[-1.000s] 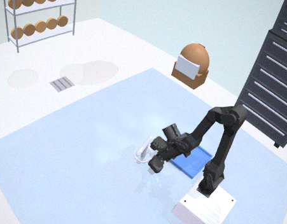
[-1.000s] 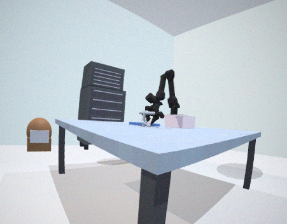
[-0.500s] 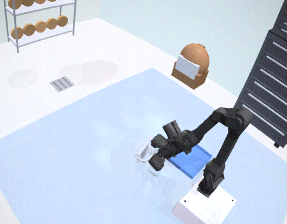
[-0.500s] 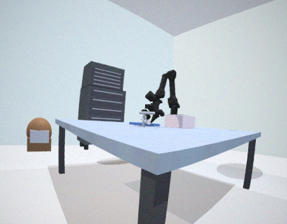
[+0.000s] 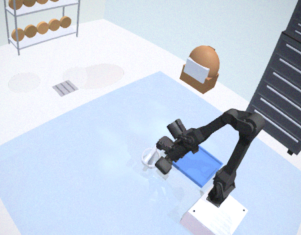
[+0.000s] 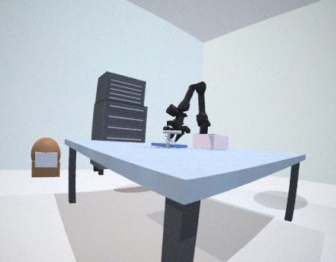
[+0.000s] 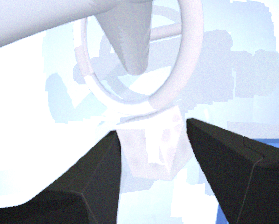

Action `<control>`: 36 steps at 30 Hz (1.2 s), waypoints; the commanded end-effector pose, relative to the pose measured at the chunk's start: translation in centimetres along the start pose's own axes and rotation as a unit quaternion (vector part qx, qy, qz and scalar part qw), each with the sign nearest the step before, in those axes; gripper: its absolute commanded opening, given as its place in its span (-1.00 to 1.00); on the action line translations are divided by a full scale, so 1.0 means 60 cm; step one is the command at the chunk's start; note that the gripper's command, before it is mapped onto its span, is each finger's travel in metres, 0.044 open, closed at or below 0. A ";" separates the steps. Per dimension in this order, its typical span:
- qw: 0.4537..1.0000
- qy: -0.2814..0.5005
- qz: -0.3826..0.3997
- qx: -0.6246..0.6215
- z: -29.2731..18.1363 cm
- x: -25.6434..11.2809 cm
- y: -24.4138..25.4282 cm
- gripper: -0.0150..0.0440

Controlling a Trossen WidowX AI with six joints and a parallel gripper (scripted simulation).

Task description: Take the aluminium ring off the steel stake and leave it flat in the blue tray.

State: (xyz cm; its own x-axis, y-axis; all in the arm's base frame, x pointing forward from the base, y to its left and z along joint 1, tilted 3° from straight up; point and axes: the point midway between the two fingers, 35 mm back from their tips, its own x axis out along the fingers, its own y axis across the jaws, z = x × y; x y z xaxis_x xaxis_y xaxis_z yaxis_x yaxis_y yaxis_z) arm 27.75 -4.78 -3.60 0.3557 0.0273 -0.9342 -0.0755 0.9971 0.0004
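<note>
The pale aluminium ring is around the post of the steel stake, under its cross-bar. The exterior view shows the ring tilted and partly raised above the table. The post's lower end shows through the ring's opening in the wrist view. My gripper is shut on the ring's pale, block-like tab, at the ring's near side. The blue tray lies on the table beside the stake, on the arm-base side; no ring shows in it.
The arm stands on a pale box near the tray. My arm hangs partly over the tray. The cross-bar extends close above the ring. A dark drawer cabinet, a brown round-topped object and a shelf stand beyond the table.
</note>
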 end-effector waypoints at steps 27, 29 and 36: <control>0.997 0.065 0.049 0.016 0.020 -0.038 -0.036 -0.49; 0.996 0.065 0.052 0.017 0.021 -0.041 -0.038 -0.49; 0.996 0.065 0.058 0.019 0.025 -0.049 -0.043 -0.49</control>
State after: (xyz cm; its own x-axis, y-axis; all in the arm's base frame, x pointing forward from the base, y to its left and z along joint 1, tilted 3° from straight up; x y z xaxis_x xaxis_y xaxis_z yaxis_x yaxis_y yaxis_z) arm 28.14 -7.22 -0.70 0.2194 0.1265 -0.9674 -0.0690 0.9911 0.1139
